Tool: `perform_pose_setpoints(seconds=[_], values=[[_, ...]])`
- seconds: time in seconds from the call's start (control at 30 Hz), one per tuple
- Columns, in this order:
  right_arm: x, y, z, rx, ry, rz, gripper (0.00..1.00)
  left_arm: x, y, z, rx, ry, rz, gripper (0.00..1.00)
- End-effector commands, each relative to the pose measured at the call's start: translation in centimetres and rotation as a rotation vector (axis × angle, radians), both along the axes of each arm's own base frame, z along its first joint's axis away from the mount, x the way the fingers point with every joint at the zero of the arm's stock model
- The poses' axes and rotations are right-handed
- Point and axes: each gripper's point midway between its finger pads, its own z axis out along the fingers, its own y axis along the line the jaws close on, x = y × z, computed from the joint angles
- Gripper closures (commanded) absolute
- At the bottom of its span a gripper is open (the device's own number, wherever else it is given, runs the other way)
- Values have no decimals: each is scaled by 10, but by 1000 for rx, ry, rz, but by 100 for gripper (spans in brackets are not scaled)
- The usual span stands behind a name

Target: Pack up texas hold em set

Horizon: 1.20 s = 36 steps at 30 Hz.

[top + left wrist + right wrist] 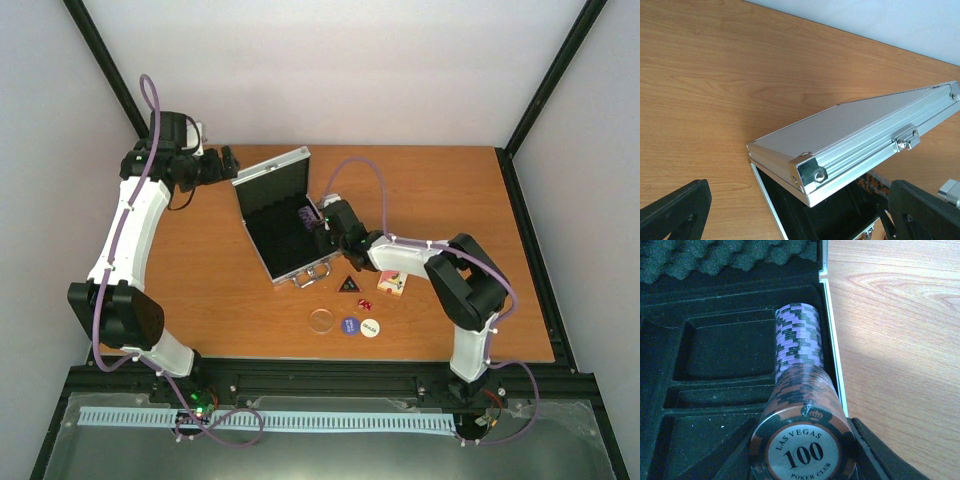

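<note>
The silver case [262,185] lies open mid-table with its lid raised, showing black foam [725,347]. My right gripper [327,222] reaches into the case's right side, shut on a brown-and-black chip stack [802,440] marked "100", end-on to the camera. A purple chip stack [797,337] lies in the foam slot just beyond it. My left gripper [226,160] is open above and beside the lid's left corner [810,172], its fingers [675,212] wide on either side. The black triangle [348,285], red dice [365,303], card box [392,284] and clear [322,320], blue [350,325] and white [370,327] discs lie on the table.
The wooden table [450,200] has black frame posts at its back corners and a black rail along the near edge. The case's latches [312,273] face the loose pieces in front.
</note>
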Motion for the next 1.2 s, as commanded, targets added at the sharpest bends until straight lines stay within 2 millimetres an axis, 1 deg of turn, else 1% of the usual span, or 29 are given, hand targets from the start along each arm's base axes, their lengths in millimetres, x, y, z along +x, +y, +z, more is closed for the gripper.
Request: perform_pose_setpoints(seconds=[0.0,0.23,0.47,0.53,0.57,0.7,0.73,0.77,0.8,0.83,0.9,0.97,1.0,1.1,1.17], values=[[16,19,24,83,-84,-14,97,1,-4,3,-15,-12,-18,0],[20,14,11,96,-108,-56,97,0,-3,-3,-11,0,-13,0],[15,9,-34,88,-38,-90,97,1,-5,-4,-19,3,-17,0],[13,7,-43,85,-21,-99,97,1,-5,-5,-16,7,-17,0],[14,7,-48,78,-12,-104,95,2,-5,-5,-16,6,-17,0],[13,5,-65,54,23,-119,81,2,-5,-6,-22,10,-19,0],[13,5,-70,46,33,-120,76,2,-6,-6,-22,10,-20,0],[12,4,-72,40,40,-121,67,2,-6,-6,-22,11,-20,0],[12,4,-73,37,43,-122,62,2,-6,-6,-22,9,-21,0],[12,3,-76,27,51,-125,61,2,-5,-6,-20,9,-19,0],[11,0,-78,15,59,-137,56,2,-6,-6,-22,10,-20,0],[10,-3,-79,5,65,-147,48,2,-6,-6,-22,10,-22,0],[9,-4,-80,0,70,-148,47,2,-6,-6,-21,11,-21,0],[8,-5,-76,-9,72,-150,45,3,-6,-6,-22,8,-22,0],[9,-5,-69,-13,67,-149,36,3,-7,-5,-25,7,-24,0]])
